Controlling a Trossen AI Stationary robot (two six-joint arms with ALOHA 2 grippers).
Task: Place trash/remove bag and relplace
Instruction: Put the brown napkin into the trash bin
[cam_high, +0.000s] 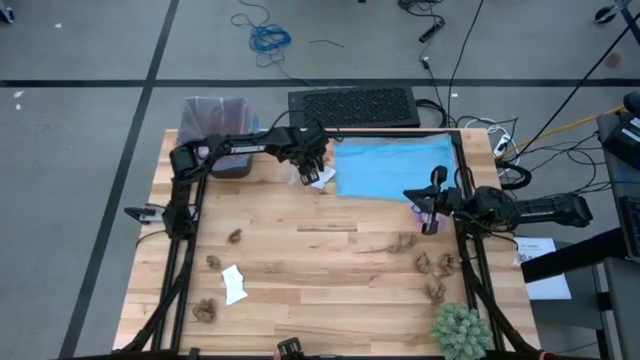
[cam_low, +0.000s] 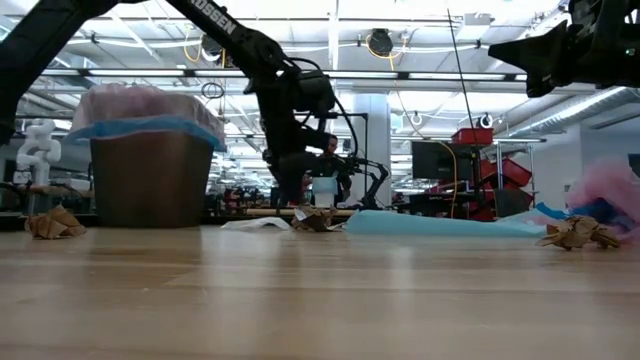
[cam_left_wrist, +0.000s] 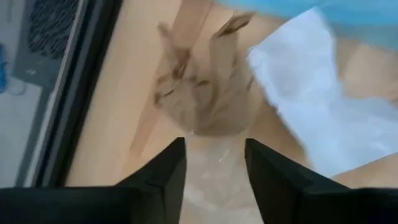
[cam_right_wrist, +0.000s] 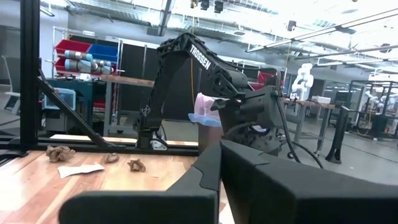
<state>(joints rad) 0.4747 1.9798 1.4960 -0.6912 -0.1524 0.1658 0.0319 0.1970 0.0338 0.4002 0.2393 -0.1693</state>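
The bin (cam_high: 215, 135) stands at the table's far left corner, lined with the lavender-pink bag (cam_low: 140, 100). My left gripper (cam_high: 312, 172) hangs over the far middle of the table, pointing steeply down, open. A crumpled brown wad of trash (cam_left_wrist: 208, 87) lies on the wood just past its fingertips (cam_left_wrist: 174, 152), next to a white paper scrap (cam_left_wrist: 317, 106). Whether the fingers touch the wad does not show. More brown wads (cam_high: 236, 236) (cam_high: 432, 262) and a white scrap (cam_high: 234, 285) lie scattered over the near half. My right gripper (cam_high: 430, 205) waits raised at the right, shut.
A light blue plastic bag (cam_high: 395, 170) lies flat at the far right, its edge beside the left gripper. A green spiky plant (cam_high: 460, 330) stands at the near right corner. A pink and blue plastic heap (cam_low: 605, 200) shows at the right edge of the low view.
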